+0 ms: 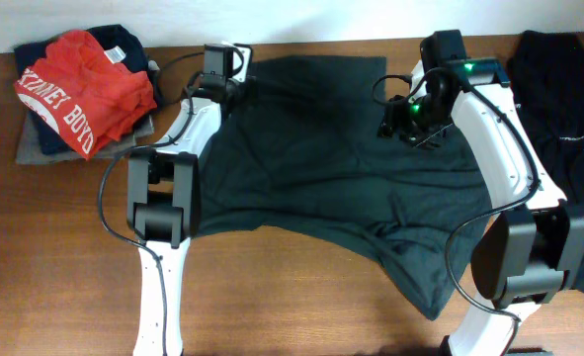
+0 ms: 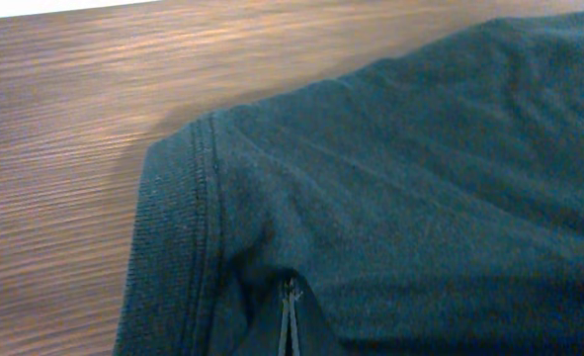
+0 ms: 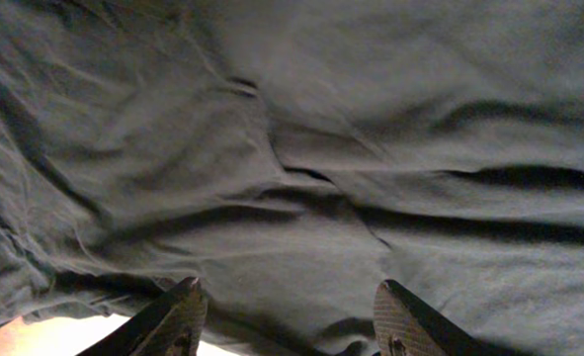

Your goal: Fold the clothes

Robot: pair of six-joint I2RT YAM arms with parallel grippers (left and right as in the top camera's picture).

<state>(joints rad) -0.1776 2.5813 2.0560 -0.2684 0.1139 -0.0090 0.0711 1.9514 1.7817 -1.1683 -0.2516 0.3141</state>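
A dark grey-green T-shirt (image 1: 311, 158) lies spread over the middle of the table, with a fold trailing toward the front right. My left gripper (image 1: 237, 87) is at its far left corner. In the left wrist view it (image 2: 291, 309) is shut, pinching the cloth (image 2: 420, 178) just inside the ribbed hem (image 2: 168, 227). My right gripper (image 1: 402, 127) hovers over the shirt's far right part. In the right wrist view it (image 3: 290, 318) stands open, wrinkled cloth (image 3: 321, 129) below and nothing between the fingers (image 3: 173, 321).
A pile of clothes with a red shirt with white lettering (image 1: 79, 84) on top sits at the far left. A black garment (image 1: 558, 89) lies along the right edge. Bare wooden table (image 1: 301, 297) shows in front of the shirt.
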